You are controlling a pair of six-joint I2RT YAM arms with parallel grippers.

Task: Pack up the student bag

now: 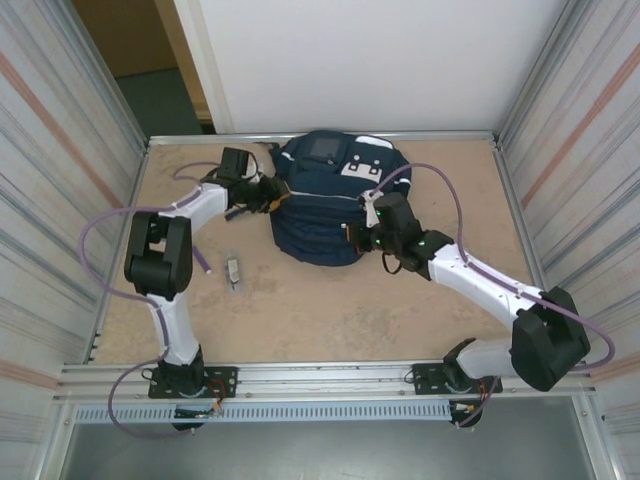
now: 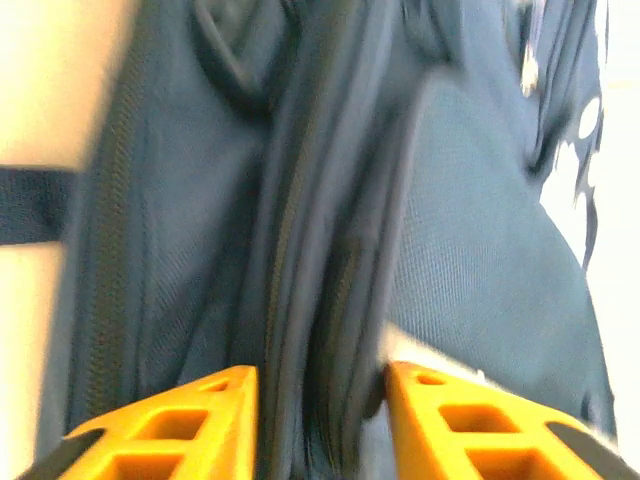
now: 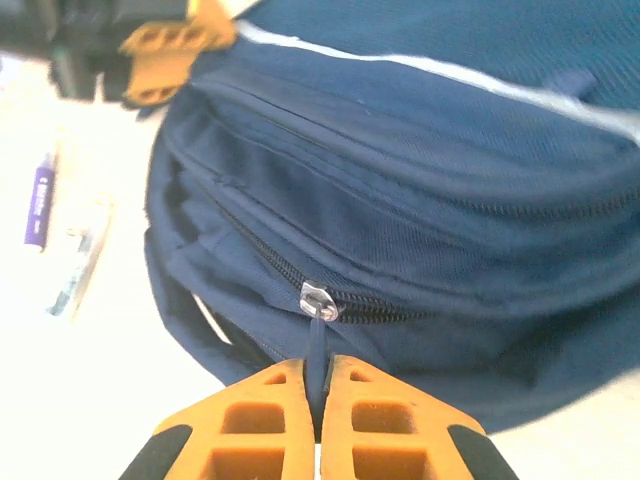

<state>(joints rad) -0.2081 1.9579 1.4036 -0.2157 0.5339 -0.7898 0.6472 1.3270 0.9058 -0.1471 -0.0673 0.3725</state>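
Observation:
The navy student bag [image 1: 325,200] lies at the back middle of the table, its striped top facing up. My left gripper [image 1: 268,195] is at the bag's left side. In the left wrist view its orange fingers [image 2: 320,375] stand apart, with a fold of bag fabric [image 2: 480,200] and zipper seams between them. My right gripper [image 1: 365,235] is at the bag's near right edge. Seen from the right wrist, that gripper [image 3: 320,365] is shut on the dark zipper pull [image 3: 318,335], which hangs from a silver slider [image 3: 318,298] on the bag [image 3: 430,150].
A small silvery item [image 1: 233,272] and a purple pen [image 1: 203,262] lie on the table left of the bag; the pen [image 3: 38,205] also appears from the right wrist. Corrugated metal walls [image 1: 60,180] close in both sides.

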